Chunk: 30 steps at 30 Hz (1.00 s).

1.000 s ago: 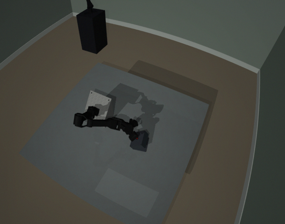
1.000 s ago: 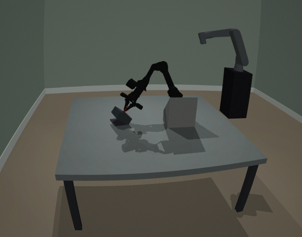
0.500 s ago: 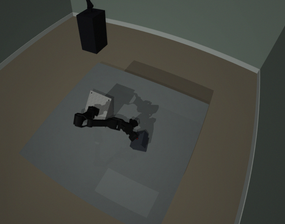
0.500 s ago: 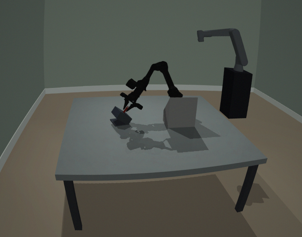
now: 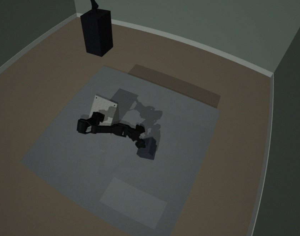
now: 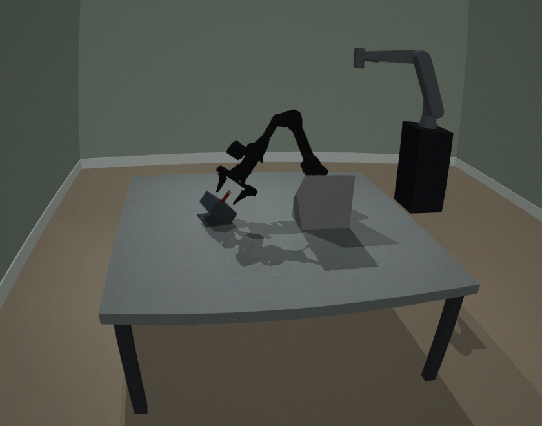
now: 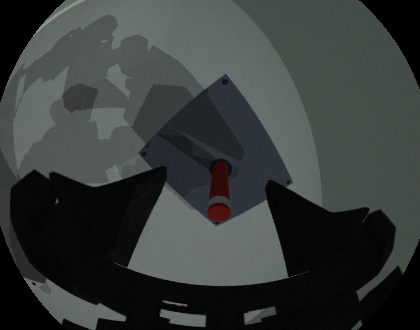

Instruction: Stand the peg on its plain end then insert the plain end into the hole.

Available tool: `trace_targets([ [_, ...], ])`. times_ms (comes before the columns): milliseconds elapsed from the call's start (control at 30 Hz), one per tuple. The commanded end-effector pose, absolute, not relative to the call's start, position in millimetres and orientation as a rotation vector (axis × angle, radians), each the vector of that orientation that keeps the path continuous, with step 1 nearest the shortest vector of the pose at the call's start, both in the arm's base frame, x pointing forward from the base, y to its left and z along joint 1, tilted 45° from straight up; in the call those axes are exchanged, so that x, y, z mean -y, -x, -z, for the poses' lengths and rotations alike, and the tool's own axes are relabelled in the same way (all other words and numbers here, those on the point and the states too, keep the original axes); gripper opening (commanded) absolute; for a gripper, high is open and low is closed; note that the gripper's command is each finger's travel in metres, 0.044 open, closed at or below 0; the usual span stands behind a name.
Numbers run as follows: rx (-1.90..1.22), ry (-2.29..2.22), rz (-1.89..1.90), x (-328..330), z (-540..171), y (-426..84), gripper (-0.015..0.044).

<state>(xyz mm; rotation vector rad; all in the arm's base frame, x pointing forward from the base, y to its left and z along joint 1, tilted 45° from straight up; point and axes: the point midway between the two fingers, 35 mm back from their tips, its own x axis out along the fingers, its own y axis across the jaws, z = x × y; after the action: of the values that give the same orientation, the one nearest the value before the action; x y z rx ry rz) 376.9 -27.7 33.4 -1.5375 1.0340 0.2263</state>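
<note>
The red peg (image 6: 226, 197) (image 7: 220, 185) stands in the hole of the dark sloped panel (image 6: 212, 206) (image 7: 182, 172) (image 5: 146, 150). Its plain end is inside the hole and hidden, and its white-banded end sticks out toward the wrist camera. The peg leans along the direction the hole points. My gripper (image 6: 225, 197) (image 7: 218, 179) is open, with one finger well to each side of the peg and a gap on both sides. In the top view the arm's end hides the peg.
A pale block with a sloped top (image 5: 106, 101) (image 6: 325, 201) stands on the table (image 5: 76, 162) (image 6: 170, 284) near the arm's base. A second grey arm (image 6: 397, 55) stands on a dark pedestal (image 5: 96, 33) (image 6: 422, 169) beyond the table.
</note>
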Motion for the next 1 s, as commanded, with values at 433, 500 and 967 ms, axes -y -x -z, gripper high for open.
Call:
trace_targets([
  [433,-1.026,1.535,-0.225,12,-53,-365,0.0440],
  [500,-1.026,1.535,-0.225,11,-55,-363,0.0440],
  [967,-1.025,1.535,-0.230,-1,-68,-351,0.0440],
])
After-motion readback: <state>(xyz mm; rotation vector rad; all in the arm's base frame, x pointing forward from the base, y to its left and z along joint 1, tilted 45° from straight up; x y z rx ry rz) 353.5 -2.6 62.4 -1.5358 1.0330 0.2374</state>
